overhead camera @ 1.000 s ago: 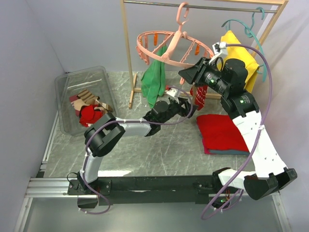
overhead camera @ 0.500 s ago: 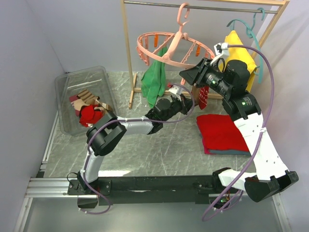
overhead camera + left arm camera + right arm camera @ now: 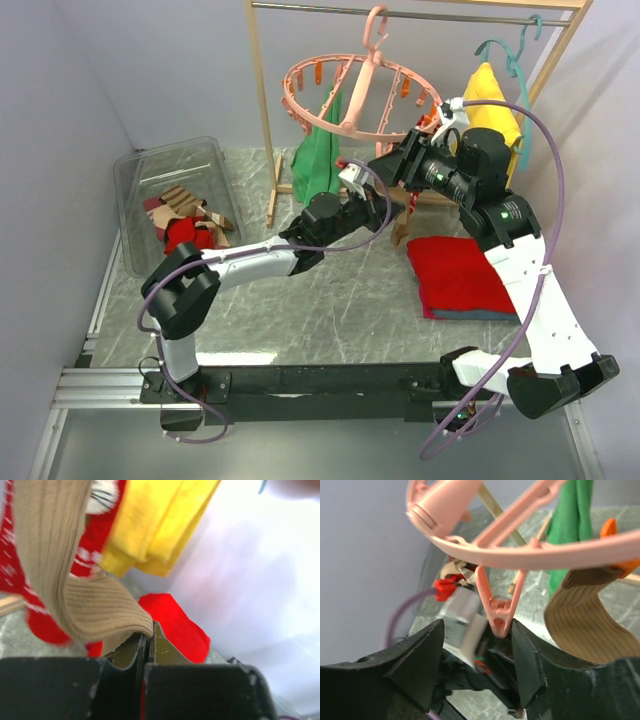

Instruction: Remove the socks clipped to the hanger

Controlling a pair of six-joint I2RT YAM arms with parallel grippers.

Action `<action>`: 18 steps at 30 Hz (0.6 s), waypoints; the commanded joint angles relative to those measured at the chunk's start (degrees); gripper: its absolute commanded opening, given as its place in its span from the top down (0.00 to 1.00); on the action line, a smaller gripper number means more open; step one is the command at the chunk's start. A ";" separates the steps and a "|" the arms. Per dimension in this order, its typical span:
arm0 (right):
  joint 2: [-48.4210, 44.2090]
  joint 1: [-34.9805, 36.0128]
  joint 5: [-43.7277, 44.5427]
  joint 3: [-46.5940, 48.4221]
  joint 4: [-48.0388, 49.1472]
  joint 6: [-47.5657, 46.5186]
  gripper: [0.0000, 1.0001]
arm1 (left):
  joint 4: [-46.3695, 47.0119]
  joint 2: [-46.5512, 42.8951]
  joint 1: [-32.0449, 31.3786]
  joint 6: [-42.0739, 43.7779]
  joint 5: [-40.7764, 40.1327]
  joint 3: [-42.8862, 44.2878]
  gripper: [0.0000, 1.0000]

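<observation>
Left wrist view: the tan sock point(image 3: 95, 610) is blurred and runs off the top edge. Right wrist view: the hanger point(image 3: 520, 557) is cropped top and right.

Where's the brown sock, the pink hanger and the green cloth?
brown sock point(image 3: 90, 607), left wrist view, ribbed fold
pink hanger point(image 3: 545, 557), right wrist view, ring's rim
green cloth point(image 3: 318, 165), top view, its middle

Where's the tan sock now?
Left wrist view: tan sock pinched in the left gripper. Right wrist view: hanging from an orange peg, right side.
</observation>
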 commanded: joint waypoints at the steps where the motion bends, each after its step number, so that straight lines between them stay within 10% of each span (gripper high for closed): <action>1: -2.85 0.35 3.38 0.99 -4.12 -2.34 0.36 | -1.25 -3.98 -0.31 -2.34 2.48 -2.17 0.99; 18: -4.53 0.18 34.23 7.14 -12.92 -9.72 0.21 | -6.70 -6.26 -0.84 -5.06 6.34 -1.20 0.99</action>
